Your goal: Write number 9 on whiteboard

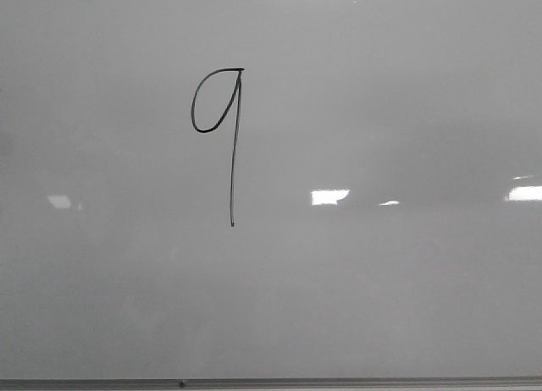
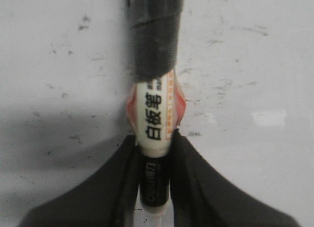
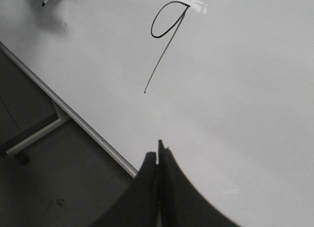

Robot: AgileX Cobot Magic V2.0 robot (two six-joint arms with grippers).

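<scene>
Black number 9 [image 1: 227,129] sits well above the whiteboard [image 1: 406,289] metal edge; my left gripper [image 2: 154,158] clamps the marker [image 2: 156,114], my right gripper [image 3: 158,160] is closed empty.

**Gloss, ink and matt black**

The whiteboard [image 1: 381,306] has a smooth, glossy pale grey-white face that throws back bright patches of glare; along its 6 o'clock edge in the front view runs a thin strip that looks like brushed metal. The number 9 [image 1: 230,145] is a thin, dry black marker line, flat against the sheen. In the left wrist view the board's surface shows dark smudges and specks. The marker [image 2: 156,116] has a smooth, shiny plastic barrel with a printed label, wrapped higher up in dull black tape. The left pincer [image 2: 154,178] and right pincer [image 3: 158,163] have matt black fingers.
</scene>
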